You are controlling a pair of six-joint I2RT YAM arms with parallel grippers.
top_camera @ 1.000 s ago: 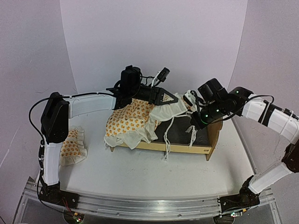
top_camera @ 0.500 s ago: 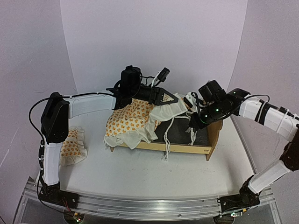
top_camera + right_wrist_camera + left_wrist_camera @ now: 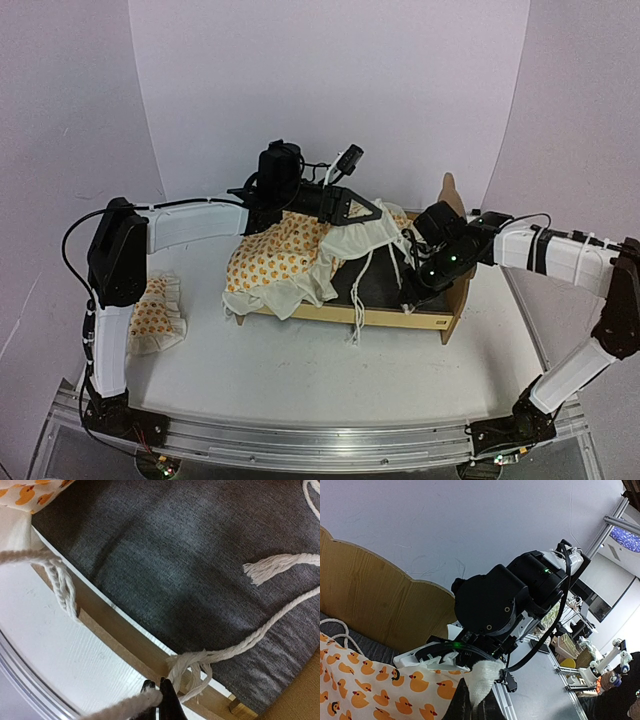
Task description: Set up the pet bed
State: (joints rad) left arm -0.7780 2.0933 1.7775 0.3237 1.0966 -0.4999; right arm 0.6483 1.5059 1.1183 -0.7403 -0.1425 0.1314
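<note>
The pet bed (image 3: 400, 318) is a light plywood frame with a dark grey fabric base (image 3: 385, 282) and a wavy headboard (image 3: 450, 192) at its right end. An orange-duck cream mattress cover (image 3: 278, 255) lies bunched over its left half. My left gripper (image 3: 378, 213) is shut on the cover's cream edge and holds it up over the bed; the left wrist view shows its tips (image 3: 476, 700) pinching white cloth (image 3: 487, 674). My right gripper (image 3: 410, 292) is low over the base near the front rail (image 3: 125, 635), shut (image 3: 157, 692) on a white tie cord (image 3: 125, 707).
A small matching ruffled pillow (image 3: 155, 318) lies on the white table (image 3: 300, 380) at the left, by the left arm's base. Loose tie cords (image 3: 355, 325) hang over the bed's front rail. A frayed cord end (image 3: 270, 565) lies on the grey base.
My right gripper has moved almost straight down, near the bed's front rail, taking the cord with it. The headboard now shows. The left arm has not moved.
</note>
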